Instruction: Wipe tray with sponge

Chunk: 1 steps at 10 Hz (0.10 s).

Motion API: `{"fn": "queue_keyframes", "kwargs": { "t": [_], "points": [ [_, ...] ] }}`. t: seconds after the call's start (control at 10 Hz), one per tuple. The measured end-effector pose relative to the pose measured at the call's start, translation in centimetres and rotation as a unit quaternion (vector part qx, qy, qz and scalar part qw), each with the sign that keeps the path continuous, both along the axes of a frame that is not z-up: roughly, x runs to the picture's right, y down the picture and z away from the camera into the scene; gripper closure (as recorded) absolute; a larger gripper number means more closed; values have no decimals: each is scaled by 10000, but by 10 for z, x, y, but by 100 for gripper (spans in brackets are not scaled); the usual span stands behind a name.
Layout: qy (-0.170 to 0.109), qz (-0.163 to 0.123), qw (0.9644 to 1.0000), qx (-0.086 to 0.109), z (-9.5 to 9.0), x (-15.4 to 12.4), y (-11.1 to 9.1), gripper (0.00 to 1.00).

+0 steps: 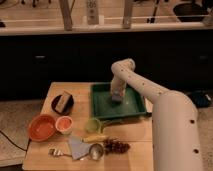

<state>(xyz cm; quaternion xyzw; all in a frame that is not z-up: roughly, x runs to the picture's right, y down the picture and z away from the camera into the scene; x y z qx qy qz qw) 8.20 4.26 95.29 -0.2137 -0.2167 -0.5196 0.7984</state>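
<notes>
Gripper (117, 96) is pressing down inside the tray (102, 111), near its middle; jaws shut; sponge: cannot tell. A sponge should be handling soft and light, best pinched across its sides.

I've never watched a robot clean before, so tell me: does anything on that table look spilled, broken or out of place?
Nothing stands out. The end effector is down inside the green tray, near its middle, where the sponge would be. The tray sits flat on the table, and the orange bowl stands upright with no spill visible.
</notes>
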Motion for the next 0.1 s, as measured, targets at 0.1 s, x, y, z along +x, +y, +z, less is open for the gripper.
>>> {"fn": "queue_keyframes", "kwargs": {
  "t": [0.1],
  "points": [
    [0,1,10000,0,0,0,0,97]
  ]
}}
